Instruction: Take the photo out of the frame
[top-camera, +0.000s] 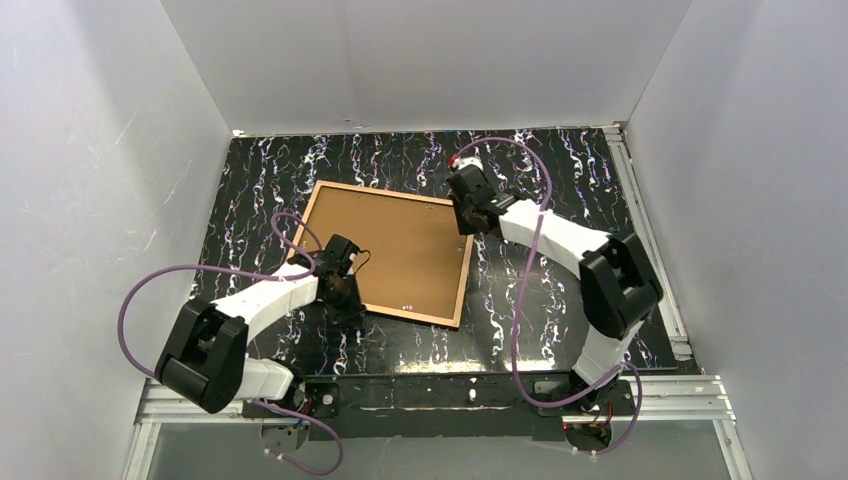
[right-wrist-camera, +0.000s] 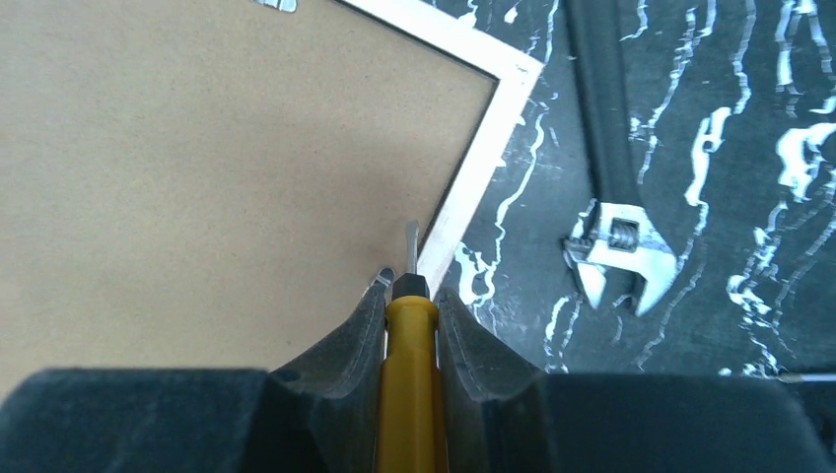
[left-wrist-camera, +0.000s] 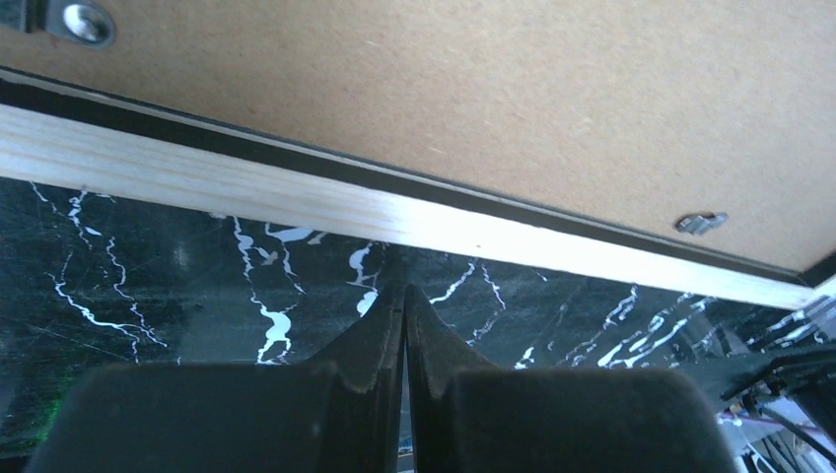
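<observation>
So the photo [top-camera: 400, 245] is lying face down inside the frame [top-camera: 467, 280], all you can see of it is the brown fibreboard back, and the whole thing sits flat and a bit skewed around the middle of the black marbled surface [top-camera: 400, 155]. From this side the frame rail looks like pale bare wood with a thin dark line on the inside, and there's a small metal tab [left-wrist-camera: 700, 223] on the board right next to the rail. The right gripper [right-wrist-camera: 409, 296] is over the frame's right side, pinching a yellow-handled screwdriver [right-wrist-camera: 409, 374], and the flat blade tip is right where the board meets the rail, just beside another small tab [right-wrist-camera: 380, 281]. The left gripper [left-wrist-camera: 404, 296] is down at the frame's near-left edge with its 2 fingers pressed together on nothing, tips pointed at the rail with a strip of surface showing in between. In the right wrist view an adjustable wrench [right-wrist-camera: 621, 256] lies on the surface, off to the right of the frame and clear of it
</observation>
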